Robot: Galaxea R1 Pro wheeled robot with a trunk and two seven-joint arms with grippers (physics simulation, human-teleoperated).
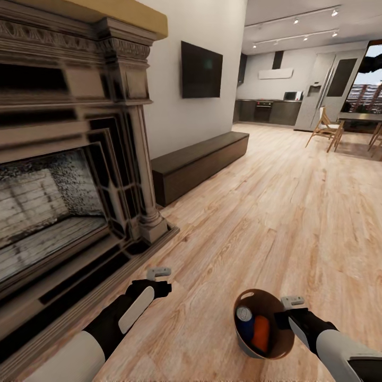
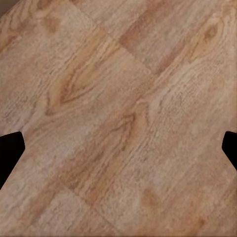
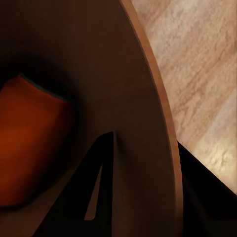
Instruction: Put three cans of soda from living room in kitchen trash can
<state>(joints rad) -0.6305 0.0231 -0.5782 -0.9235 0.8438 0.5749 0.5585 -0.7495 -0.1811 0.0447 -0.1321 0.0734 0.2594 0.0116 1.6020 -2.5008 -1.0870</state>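
Fireplace [image 1: 69, 175] masonry is filling the left of the head view, with a black TV [image 1: 201, 69] hanging on the white wall beyond it and a long low dark bench [image 1: 199, 164] running along the wall below. Far off, the kitchen [image 1: 276, 109] is showing under ceiling spotlights, with wooden chairs [image 1: 324, 129] standing to its right. On the near right, the right hand [image 1: 289, 313] is clamping the rim of the tash can [image 1: 263, 323], which is hanging tilted over the light wood floor [image 1: 276, 212]. A dark blue can [image 1: 244, 321] and an orange can [image 1: 260, 333] are lying inside the bin, touching each other. The left hand [image 1: 159, 281] is hovering over the floor near the fireplace base, carrying nothing.

In the left wrist view, floor planks are passing beneath, and two dark fingertips [image 2: 10, 150] are sitting wide apart at the edges.

In the right wrist view, one finger [image 3: 91, 197] is lying inside the bin wall and the other outside it, pinching the rim, with the orange can resting deeper in the dark interior
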